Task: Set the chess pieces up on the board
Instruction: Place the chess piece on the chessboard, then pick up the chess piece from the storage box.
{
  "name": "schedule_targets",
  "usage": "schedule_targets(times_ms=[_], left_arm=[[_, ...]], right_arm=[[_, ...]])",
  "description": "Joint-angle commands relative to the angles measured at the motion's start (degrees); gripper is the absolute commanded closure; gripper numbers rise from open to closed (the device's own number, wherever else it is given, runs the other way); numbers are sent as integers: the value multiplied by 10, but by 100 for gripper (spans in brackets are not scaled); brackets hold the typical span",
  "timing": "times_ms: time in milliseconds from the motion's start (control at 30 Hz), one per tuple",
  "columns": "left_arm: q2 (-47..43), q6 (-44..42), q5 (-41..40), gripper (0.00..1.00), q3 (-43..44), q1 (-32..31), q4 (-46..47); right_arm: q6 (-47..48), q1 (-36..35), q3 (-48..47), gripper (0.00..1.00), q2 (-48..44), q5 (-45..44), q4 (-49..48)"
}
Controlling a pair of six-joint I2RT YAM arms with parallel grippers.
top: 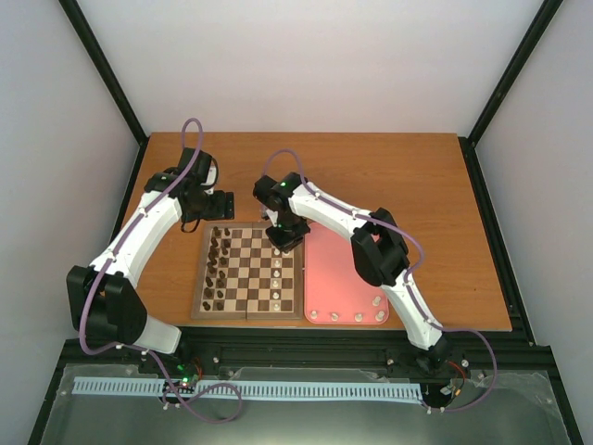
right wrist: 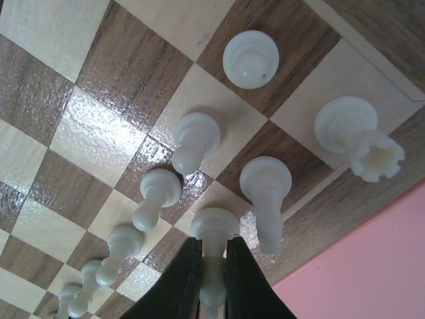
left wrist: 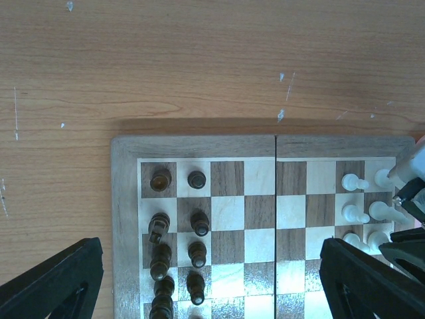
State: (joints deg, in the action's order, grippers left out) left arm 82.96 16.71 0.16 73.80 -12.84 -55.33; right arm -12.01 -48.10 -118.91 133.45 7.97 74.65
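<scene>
Standing upright, glossy cream chess pieces (right wrist: 196, 136) dot the board (right wrist: 86, 126).

Left arm stretched forward, left gripper (left wrist: 210, 266) spread wide — right arm folded inward, right gripper (right wrist: 212, 251) pinched on a cream piece (right wrist: 214, 226).

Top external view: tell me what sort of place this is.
Most likely a robot lab work cell. A wooden table is boxed in by plain white walls and black frame struts, two robot arms are bolted at its near edge, and a chessboard and pink tray lie in front of them.
</scene>
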Motion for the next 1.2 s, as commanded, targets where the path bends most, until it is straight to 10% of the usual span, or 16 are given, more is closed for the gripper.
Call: schedule_targets(times_ms=[0,867,1167], left_arm=[[-14,-4,-3,0,2,4,6],[-4,-5,-13,0,8,4,3],[5,-7,-13,0,19,4,-2]], right_arm=[[7,-3,-16,97,10,-12,19],[11,-3,-15,67,-65,-35,4],[-27,6,185,52,-250,-62,-5]])
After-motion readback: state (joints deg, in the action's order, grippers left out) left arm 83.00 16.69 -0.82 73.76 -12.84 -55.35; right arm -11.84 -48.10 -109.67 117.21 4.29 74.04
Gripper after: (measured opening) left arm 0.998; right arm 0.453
